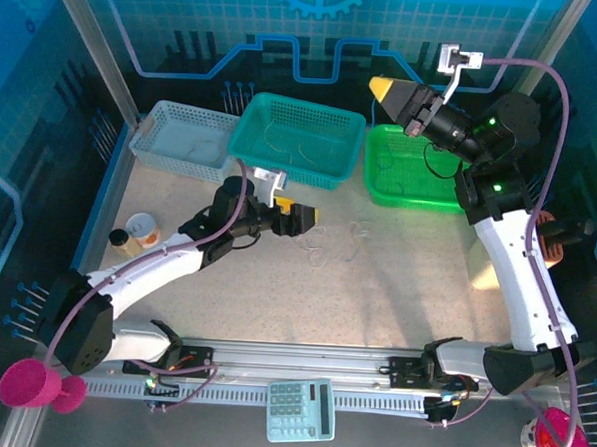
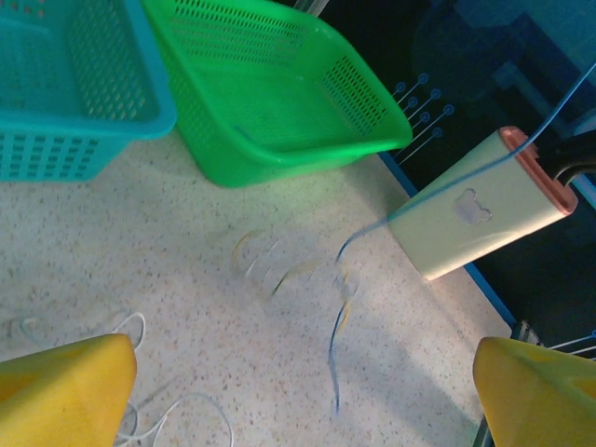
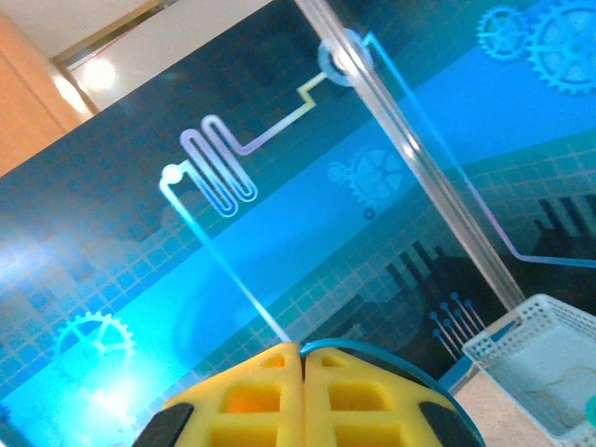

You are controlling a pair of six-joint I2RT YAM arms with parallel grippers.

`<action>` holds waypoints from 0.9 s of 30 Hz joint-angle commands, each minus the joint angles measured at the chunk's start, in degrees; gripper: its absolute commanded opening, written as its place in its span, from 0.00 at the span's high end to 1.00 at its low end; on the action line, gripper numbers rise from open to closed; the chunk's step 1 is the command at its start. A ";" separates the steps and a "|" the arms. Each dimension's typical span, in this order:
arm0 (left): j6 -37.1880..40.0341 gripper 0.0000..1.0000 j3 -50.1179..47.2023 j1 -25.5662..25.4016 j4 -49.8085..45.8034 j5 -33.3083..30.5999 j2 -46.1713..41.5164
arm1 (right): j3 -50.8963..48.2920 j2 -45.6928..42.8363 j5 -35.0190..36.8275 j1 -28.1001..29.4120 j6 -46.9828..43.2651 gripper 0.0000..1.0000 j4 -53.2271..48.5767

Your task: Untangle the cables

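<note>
**Top view.** My left gripper (image 1: pixel 304 219) is held well above the speckled surface (image 1: pixel 395 289), just beside the cables (image 1: pixel 338 241), a faint cluster of hair-thin curls. The right gripper (image 1: pixel 394 91) is raised above the perforated green plastic basket (image 1: pixel 421 180).

**Left wrist view.** The yellow fingers (image 2: pixel 65 391) are spread wide and hold nothing. A tan spiral (image 2: pixel 265 261), a grey-blue strand (image 2: pixel 337 345) and white loops (image 2: pixel 140 326) lie near one another but mostly apart. I judge the separating well advanced, with sorting left.

**Right wrist view.** The gridded yellow fingers (image 3: pixel 242 400) are pressed together. They pinch a blue strand.
</note>
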 commanded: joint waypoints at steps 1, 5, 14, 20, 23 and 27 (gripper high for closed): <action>3.10 0.05 4.07 -0.10 -1.30 2.51 1.26 | 2.41 -0.07 0.90 2.94 -2.31 1.00 -1.01; 3.87 0.05 6.41 -0.75 -0.11 3.81 3.58 | 3.69 0.85 1.63 6.67 -2.40 1.00 -0.72; 2.84 0.31 2.98 -1.82 5.66 5.02 8.89 | 10.23 5.81 2.04 13.37 -3.75 1.00 -2.34; -0.64 0.59 -1.42 -1.84 12.27 5.52 13.94 | 14.99 8.52 2.31 13.68 -3.04 1.00 -2.40; -1.99 0.59 -2.02 -1.78 14.46 5.85 16.71 | 18.27 9.88 2.23 13.72 -2.62 1.00 -2.86; -3.17 0.57 -2.33 -1.76 16.55 5.98 18.55 | 21.55 11.12 2.25 13.72 -2.38 1.00 -3.81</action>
